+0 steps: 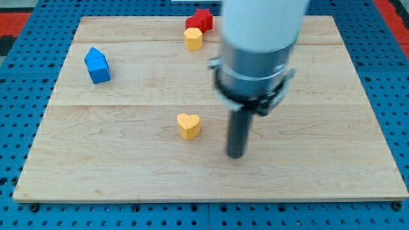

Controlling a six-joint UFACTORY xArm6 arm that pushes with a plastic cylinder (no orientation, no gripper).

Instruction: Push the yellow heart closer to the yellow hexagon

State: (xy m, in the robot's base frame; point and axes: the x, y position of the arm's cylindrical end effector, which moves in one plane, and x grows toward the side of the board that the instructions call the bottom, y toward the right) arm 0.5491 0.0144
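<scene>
The yellow heart (188, 125) lies near the middle of the wooden board, a little toward the view's bottom. The yellow hexagon (193, 39) sits near the view's top, straight above the heart. My tip (236, 155) rests on the board to the right of the heart and slightly below it, with a clear gap between them. The arm's white and grey body hides the board above the rod.
Red blocks (199, 20) touch the yellow hexagon on its upper right, at the board's top edge (128, 19). A blue triangle and a blue cube stand at the view's upper left. A blue pegboard surrounds the board.
</scene>
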